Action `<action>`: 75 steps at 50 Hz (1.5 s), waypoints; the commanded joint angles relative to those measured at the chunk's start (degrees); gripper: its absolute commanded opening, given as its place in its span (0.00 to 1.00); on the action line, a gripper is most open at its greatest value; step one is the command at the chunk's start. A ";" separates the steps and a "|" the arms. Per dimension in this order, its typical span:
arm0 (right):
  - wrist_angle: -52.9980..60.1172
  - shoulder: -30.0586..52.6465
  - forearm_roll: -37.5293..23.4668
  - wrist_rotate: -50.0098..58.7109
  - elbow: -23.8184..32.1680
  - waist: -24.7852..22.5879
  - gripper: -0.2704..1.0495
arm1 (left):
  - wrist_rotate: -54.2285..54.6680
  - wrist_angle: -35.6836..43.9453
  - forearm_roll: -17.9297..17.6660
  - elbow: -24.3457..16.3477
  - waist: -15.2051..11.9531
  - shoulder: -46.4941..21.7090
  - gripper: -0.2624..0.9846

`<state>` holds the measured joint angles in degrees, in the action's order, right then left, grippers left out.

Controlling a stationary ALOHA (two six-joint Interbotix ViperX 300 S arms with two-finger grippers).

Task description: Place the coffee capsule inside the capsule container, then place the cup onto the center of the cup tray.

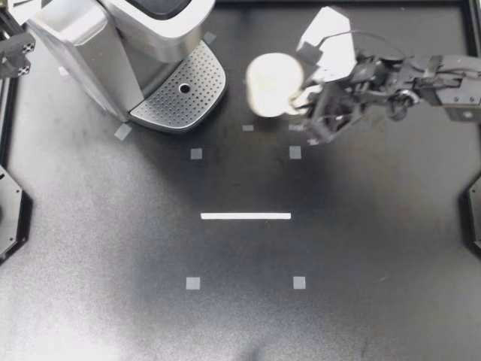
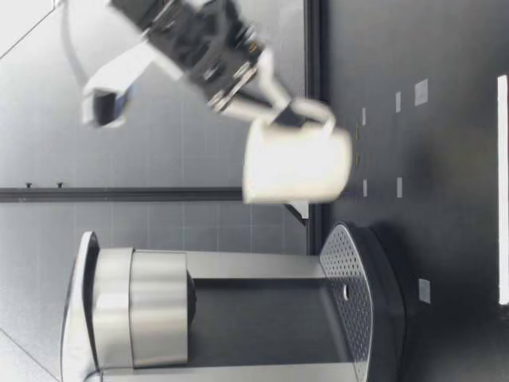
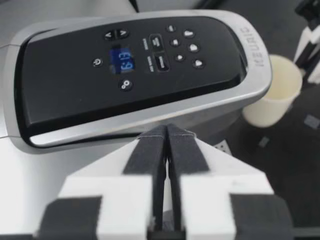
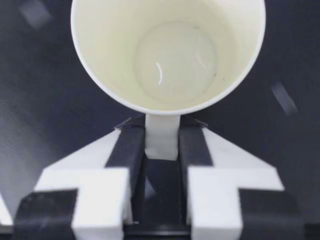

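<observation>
Top view: your right gripper [image 1: 304, 94] is clenched on the cup [image 1: 274, 84], which sits just beside the coffee machine [image 1: 105, 37], off the outer edge of the machine's perforated cup tray [image 1: 180, 94] and not yet over it. No capsule shows anywhere. The machine's lid looks closed, so the capsule step is probably finished, though you cannot confirm that. Low view: the cup [image 2: 298, 163] hangs upright next to the machine [image 2: 199, 318], mouth up, apparently clear of the table, with its base near the height of the machine's tray [image 2: 354, 278]. The right gripper [image 2: 290, 107] comes down from above and pinches the handle loop on the side facing away from the machine. Left wrist view: your left gripper [image 3: 167, 131] is pressed shut on nothing, hovering off to the side of the machine's control lid [image 3: 130, 65]; the cup [image 3: 272, 92] shows beyond the machine's front corner. Right wrist view: the cup [image 4: 170, 55] is empty, and its flat handle tab is squeezed between the finger pads [image 4: 127, 150]. Handling guess: it is light, thin-walled and fairly stiff, with a smooth surface, so a handle pinch can let it pivot. Keep hold at the handle, near the wall, move slowly, lower it level onto the middle of the machine's tray, and release only once the base is seated.
</observation>
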<state>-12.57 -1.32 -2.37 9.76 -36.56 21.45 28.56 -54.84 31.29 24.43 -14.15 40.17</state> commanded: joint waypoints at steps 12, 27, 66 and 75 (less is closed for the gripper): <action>0.88 4.57 -0.18 -2.81 9.23 -2.20 0.37 | 0.26 0.88 0.26 -0.35 0.18 0.18 0.25; -0.53 10.28 -0.18 -6.15 16.26 -2.11 0.37 | 0.79 1.05 0.26 0.26 0.18 0.18 0.25; 1.14 16.35 -0.26 -8.17 20.65 -1.05 0.37 | 0.79 1.93 0.26 1.41 0.18 0.26 0.25; 1.49 17.14 -0.26 -8.35 21.09 -1.05 0.37 | 0.79 1.93 0.26 1.67 0.00 0.35 0.25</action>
<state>-11.95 16.79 -2.55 1.58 -17.05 19.95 29.27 -53.35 31.29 26.63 -14.15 40.25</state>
